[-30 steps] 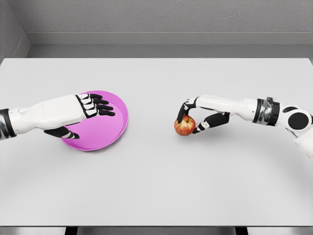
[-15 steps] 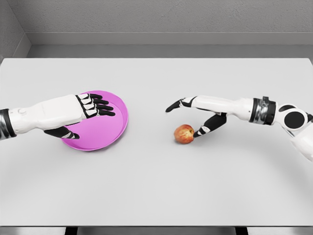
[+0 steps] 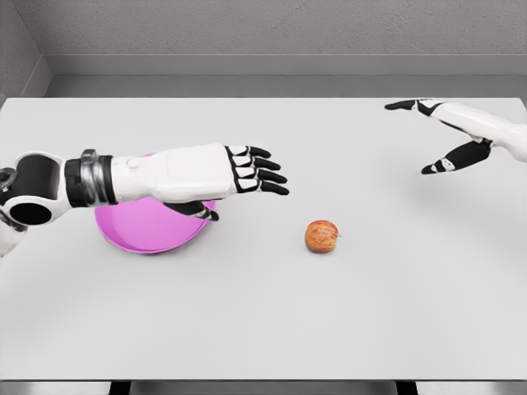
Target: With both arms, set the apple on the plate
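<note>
Head view shows a wide pale grey table (image 3: 263,313) running up to a grey wall, and everything else sits on or above its top. Next in size is the left arm, which enters from the picture's left edge and stretches across toward the middle. Its left hand (image 3: 239,174) is flat, palm down, with the fingers (image 3: 265,176) straight and slightly spread, the thumb tucked underneath, holding nothing. Under that forearm lies the magenta plate (image 3: 144,230), round and shallow, its far half hidden by the arm. The right hand (image 3: 445,136) hangs over the far right part of the table, well apart from the rest, with fingers and thumb splayed wide and nothing between them. Smallest is the apple (image 3: 322,236), red and yellow, resting alone on the table right of the plate, beyond the left fingertips and touched by neither hand.
</note>
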Action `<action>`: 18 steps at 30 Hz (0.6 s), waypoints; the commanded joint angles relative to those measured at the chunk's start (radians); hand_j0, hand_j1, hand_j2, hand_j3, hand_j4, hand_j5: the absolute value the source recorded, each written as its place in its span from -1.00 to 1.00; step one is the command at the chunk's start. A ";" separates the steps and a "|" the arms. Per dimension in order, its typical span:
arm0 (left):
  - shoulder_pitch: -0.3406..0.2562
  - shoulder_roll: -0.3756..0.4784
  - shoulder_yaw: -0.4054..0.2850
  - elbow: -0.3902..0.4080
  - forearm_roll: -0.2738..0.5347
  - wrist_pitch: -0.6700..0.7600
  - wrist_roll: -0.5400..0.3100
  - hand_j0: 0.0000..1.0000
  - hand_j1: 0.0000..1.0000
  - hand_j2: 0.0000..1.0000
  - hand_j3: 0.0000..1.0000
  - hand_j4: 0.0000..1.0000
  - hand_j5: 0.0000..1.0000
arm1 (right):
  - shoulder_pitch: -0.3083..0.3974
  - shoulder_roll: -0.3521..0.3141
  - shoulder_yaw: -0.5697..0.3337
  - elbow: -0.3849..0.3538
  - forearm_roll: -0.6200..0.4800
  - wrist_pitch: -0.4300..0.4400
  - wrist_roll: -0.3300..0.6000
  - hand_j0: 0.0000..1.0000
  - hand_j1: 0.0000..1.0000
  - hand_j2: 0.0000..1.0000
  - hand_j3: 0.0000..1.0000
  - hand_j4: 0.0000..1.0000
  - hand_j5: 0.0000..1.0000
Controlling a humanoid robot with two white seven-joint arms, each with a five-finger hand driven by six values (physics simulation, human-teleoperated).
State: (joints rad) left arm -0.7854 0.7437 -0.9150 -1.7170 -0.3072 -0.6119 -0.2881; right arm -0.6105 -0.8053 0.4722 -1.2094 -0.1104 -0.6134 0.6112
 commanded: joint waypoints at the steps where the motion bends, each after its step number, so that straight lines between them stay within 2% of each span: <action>1: -0.002 -0.099 -0.053 0.002 -0.020 0.001 -0.017 1.00 1.00 1.00 1.00 1.00 1.00 | 0.000 -0.003 -0.006 -0.001 -0.005 0.003 0.000 1.00 1.00 1.00 1.00 1.00 1.00; 5: -0.060 -0.156 -0.099 0.013 -0.101 0.001 -0.016 1.00 1.00 1.00 1.00 1.00 1.00 | 0.000 -0.005 -0.004 -0.001 -0.002 0.003 0.000 1.00 1.00 1.00 1.00 1.00 1.00; 8: -0.094 -0.196 -0.111 0.045 -0.105 0.001 -0.016 1.00 1.00 1.00 1.00 1.00 1.00 | 0.000 0.005 -0.004 -0.001 0.014 0.003 0.000 1.00 1.00 1.00 1.00 1.00 1.00; 13: -0.097 -0.260 -0.137 0.152 -0.142 0.001 -0.016 1.00 1.00 1.00 1.00 1.00 1.00 | -0.015 -0.002 -0.004 -0.015 0.014 0.003 0.000 1.00 1.00 1.00 1.00 1.00 1.00; 18: -0.097 -0.282 -0.148 0.162 -0.202 0.001 -0.017 1.00 1.00 1.00 1.00 1.00 1.00 | -0.032 -0.003 -0.004 -0.015 0.015 0.003 0.000 1.00 1.00 1.00 1.00 1.00 1.00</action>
State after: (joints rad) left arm -0.8805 0.4728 -1.0582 -1.5654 -0.4931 -0.6124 -0.3058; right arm -0.6412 -0.8066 0.4684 -1.2231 -0.0881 -0.6136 0.6113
